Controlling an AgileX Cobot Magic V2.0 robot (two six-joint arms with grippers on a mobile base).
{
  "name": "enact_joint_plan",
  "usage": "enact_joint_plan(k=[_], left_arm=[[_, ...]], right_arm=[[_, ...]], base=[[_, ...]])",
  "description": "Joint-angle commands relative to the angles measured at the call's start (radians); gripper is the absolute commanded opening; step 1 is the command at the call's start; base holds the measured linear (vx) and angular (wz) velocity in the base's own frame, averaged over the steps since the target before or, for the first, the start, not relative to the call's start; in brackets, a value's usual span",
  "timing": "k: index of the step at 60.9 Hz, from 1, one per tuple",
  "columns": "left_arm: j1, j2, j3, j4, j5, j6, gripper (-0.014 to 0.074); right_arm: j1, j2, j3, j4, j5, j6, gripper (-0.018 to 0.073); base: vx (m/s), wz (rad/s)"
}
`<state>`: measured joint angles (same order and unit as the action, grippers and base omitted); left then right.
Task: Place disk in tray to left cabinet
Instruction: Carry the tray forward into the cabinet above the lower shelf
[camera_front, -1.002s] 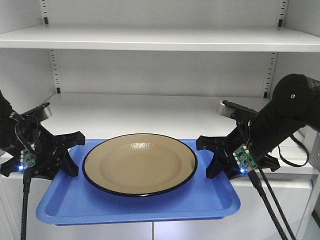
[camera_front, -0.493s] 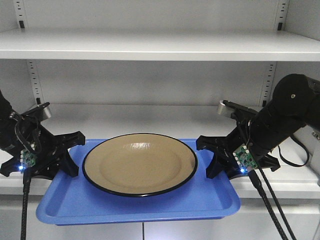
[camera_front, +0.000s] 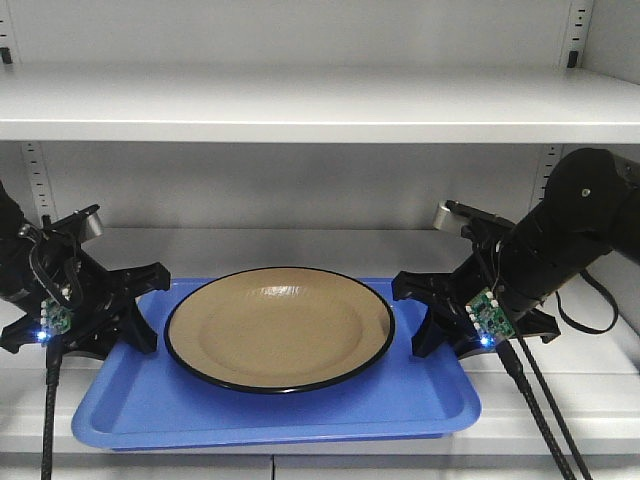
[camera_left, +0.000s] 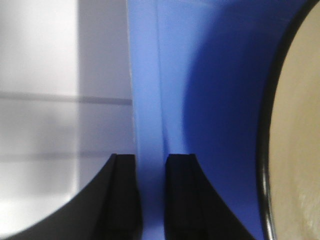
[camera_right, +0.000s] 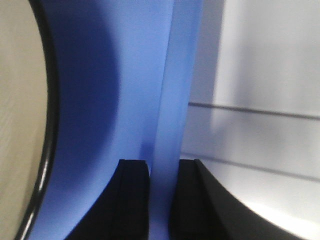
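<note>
Exterior front-facing view, set against a second ago: both shelves of the left cabinet sit lower in the picture, while the tray, the disk and both grippers keep their places in it. One disk lies flat in the middle of one tray, which is level over the lower of two visible shelves; whether it touches that shelf cannot be told. Two grippers hold the tray, the left gripper clamped on its left rim and the right gripper on its right rim, each wrist view showing one finger on either side of the rim.
</note>
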<state>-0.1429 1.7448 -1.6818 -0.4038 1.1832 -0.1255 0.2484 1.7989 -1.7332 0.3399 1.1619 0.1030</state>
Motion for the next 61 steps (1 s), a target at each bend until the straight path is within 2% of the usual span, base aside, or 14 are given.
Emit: enact_joint_plan(k=[1, 61], left_arm=[[-0.034, -0.06, -0.039, -0.209, -0.035, -0.011, 0.0], [-0.034, -0.06, -0.039, -0.209, -0.035, -0.011, 0.0]], right_arm=[[0.03, -0.058, -0.042, 0.191, -0.073, -0.01, -0.0006], [0.03, -0.058, -0.042, 0.191, -0.073, -0.01, -0.0006]], base=[[0.14, -0.05], [0.05, -0.03]])
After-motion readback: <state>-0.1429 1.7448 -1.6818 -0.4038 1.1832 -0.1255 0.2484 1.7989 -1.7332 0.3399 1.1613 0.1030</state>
